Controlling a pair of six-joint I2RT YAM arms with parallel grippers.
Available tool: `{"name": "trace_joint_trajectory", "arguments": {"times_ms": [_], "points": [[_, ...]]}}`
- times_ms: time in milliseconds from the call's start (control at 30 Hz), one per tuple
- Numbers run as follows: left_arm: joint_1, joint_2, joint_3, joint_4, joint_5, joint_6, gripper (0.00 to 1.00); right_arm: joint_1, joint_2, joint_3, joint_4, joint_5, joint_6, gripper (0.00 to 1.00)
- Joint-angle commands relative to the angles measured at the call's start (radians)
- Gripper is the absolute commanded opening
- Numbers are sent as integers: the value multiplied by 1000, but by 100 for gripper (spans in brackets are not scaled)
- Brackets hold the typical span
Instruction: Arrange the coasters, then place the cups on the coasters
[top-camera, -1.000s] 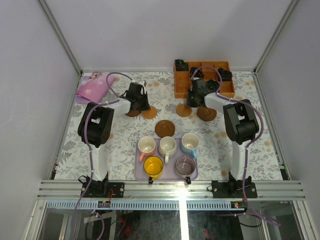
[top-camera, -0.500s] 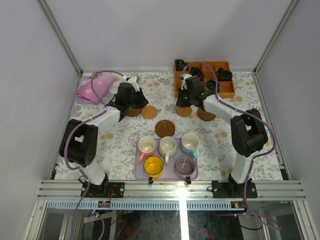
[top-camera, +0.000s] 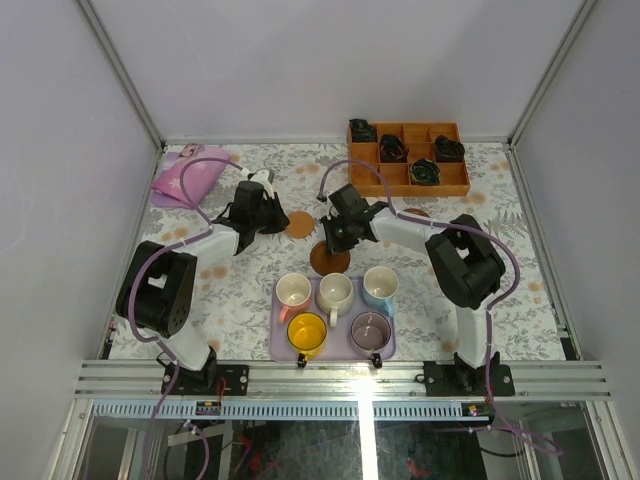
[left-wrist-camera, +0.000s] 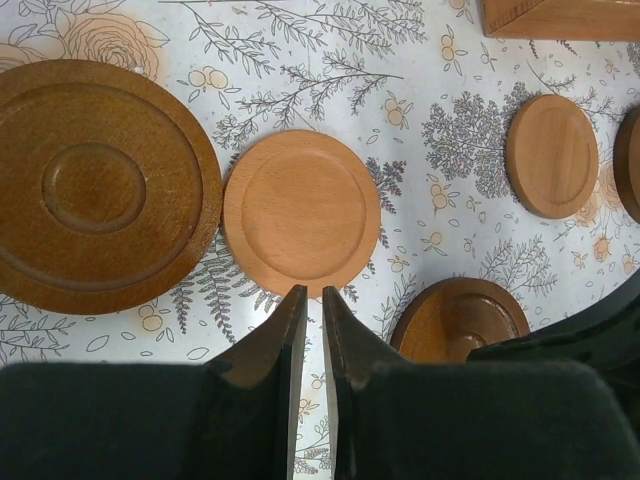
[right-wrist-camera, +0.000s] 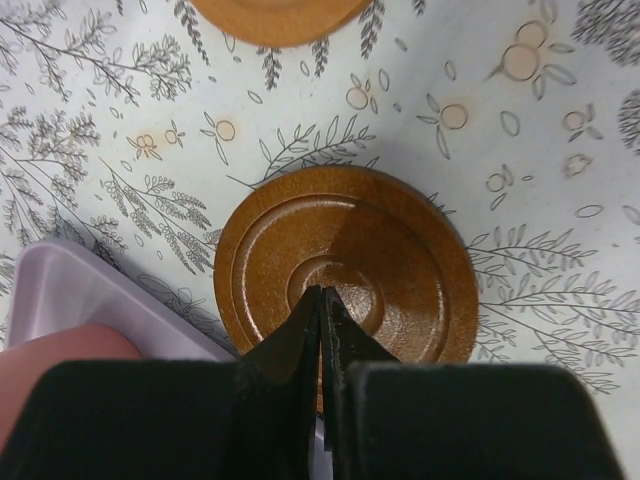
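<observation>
Five cups (top-camera: 334, 292) in lavender tray (top-camera: 277, 346); dark items (top-camera: 425, 171) in orange box (top-camera: 460, 187). Empty left gripper (left-wrist-camera: 307, 292) barely apart, tan coaster (left-wrist-camera: 301, 213) just beyond tips. Closed right gripper (right-wrist-camera: 321, 292) over dark coaster (right-wrist-camera: 400, 270) centre.

- Left wrist view: the big dark coaster (left-wrist-camera: 95, 185) runs off the left edge. Another coaster (left-wrist-camera: 632, 165) is only a sliver at the right edge. The lower coaster (left-wrist-camera: 455, 315) is partly behind a blurred black shape (left-wrist-camera: 580, 330).
- Right wrist view: the tan coaster (right-wrist-camera: 275, 12) is cut by the top edge. The pink cup (right-wrist-camera: 55, 355) is a blurred corner patch.
- Top view: the black items (top-camera: 425, 172) in the orange box (top-camera: 440, 189) are too small to identify.
</observation>
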Motion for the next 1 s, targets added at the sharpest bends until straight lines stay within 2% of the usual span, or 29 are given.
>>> {"name": "trace_joint_trajectory", "arguments": {"times_ms": [0, 167, 467, 700, 967], "points": [[-2, -32, -11, 55, -41, -12, 10, 24, 22, 24, -16, -28, 13, 0], [-1, -31, -7, 53, -47, -9, 11, 26, 80, 48, -39, 30, 31, 0], [0, -33, -5, 27, -89, 18, 11, -6, 181, 197, -143, 262, 32, 0], [1, -11, 7, 32, -110, 28, 11, -99, 204, 229, -102, 217, 45, 0], [19, 37, 33, 31, -126, 31, 11, -126, 246, 289, -69, 167, -4, 0]]}}
